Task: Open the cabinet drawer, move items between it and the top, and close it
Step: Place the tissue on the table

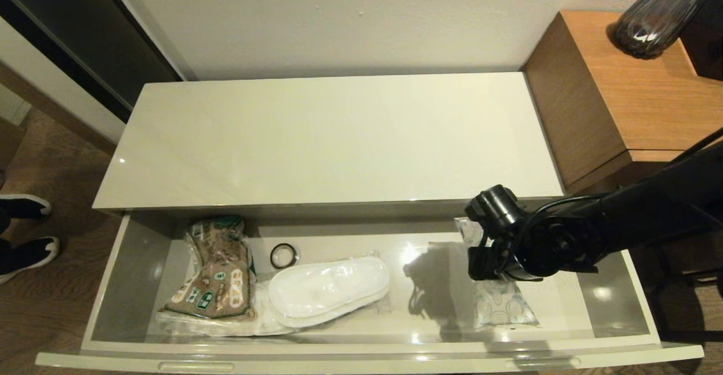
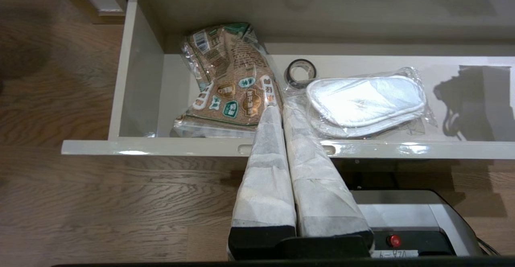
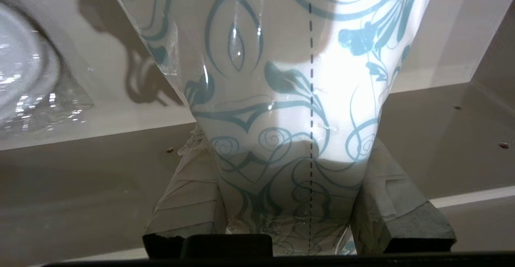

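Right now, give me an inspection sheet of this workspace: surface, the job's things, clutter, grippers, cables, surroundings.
Surface: the top is glossy and bare.
Drawer: the cabinet drawer is pulled open.
Slippers: the wrapped slippers lie flat on the drawer floor, middle-left.
Tissue pack: the tissue pack is gripped around its middle by the right gripper, inside the drawer's right part.
Clutter: a brown printed packet at the drawer's left; a small black ring behind the slippers.
Grippers: the right one is shut on the pack; the left gripper is shut, hovering in front of the drawer, holding nothing.
Cables: black cables run along the right arm.
Surroundings: wooden side table, dark glass vase, someone's shoes on the floor at the left.
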Controlling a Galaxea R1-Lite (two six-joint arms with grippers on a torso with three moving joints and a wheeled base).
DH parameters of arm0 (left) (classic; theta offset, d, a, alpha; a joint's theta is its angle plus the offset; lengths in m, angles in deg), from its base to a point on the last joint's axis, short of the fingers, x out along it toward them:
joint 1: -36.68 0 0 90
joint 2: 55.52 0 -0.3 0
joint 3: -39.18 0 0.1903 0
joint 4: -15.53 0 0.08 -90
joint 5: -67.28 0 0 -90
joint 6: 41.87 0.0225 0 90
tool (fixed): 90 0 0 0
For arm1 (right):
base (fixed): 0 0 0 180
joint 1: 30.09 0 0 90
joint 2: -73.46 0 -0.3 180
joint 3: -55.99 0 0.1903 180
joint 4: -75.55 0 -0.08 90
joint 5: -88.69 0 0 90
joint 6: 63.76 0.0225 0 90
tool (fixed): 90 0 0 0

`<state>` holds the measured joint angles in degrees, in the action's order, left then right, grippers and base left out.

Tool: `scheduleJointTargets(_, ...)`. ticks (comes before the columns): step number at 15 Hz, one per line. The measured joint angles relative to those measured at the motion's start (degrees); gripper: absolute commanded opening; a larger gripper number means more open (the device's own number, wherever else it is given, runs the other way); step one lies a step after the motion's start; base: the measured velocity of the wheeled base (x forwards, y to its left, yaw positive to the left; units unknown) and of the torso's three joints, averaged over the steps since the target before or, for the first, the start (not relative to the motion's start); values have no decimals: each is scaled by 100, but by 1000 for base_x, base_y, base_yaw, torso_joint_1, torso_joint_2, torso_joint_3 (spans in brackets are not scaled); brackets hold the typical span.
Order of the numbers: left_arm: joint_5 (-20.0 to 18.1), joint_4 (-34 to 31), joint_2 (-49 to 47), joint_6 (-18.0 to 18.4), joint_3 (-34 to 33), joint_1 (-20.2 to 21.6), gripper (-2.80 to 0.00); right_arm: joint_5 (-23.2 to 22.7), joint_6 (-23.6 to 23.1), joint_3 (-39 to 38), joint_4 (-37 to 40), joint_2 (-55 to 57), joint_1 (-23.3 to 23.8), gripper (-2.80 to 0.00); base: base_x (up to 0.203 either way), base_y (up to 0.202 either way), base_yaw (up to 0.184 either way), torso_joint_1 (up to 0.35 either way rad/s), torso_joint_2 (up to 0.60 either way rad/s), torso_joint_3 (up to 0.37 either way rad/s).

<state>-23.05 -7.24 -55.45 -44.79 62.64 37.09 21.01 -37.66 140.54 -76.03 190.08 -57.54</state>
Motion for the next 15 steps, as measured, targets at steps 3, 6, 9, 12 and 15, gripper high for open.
scheduleJointTargets(3, -2, 0, 0, 6, 0, 0, -280, 29, -39, -61, 12, -203, -83, -280, 0, 0, 0, 0, 0, 0)
scheduleJointTargets(6, -2, 0, 0, 6, 0, 0, -280, 41, -24, -77, 221, -412, -152, -280, 0, 0, 0, 0, 0, 0)
scheduleJointTargets(9, 0, 0, 0, 5, 0, 0, -280, 123, -11, -64, 414, -625, -224, -280, 0, 0, 0, 0, 0, 0)
scheduleJointTargets(12, 0, 0, 0, 2, 0, 0, -280, 171, -26, 164, 716, -844, -239, -280, 0, 0, 0, 0, 0, 0)
scheduleJointTargets(15, 0, 0, 0, 4, 0, 0, -280, 173, -55, 769, 1272, -997, -226, -280, 0, 0, 0, 0, 0, 0)
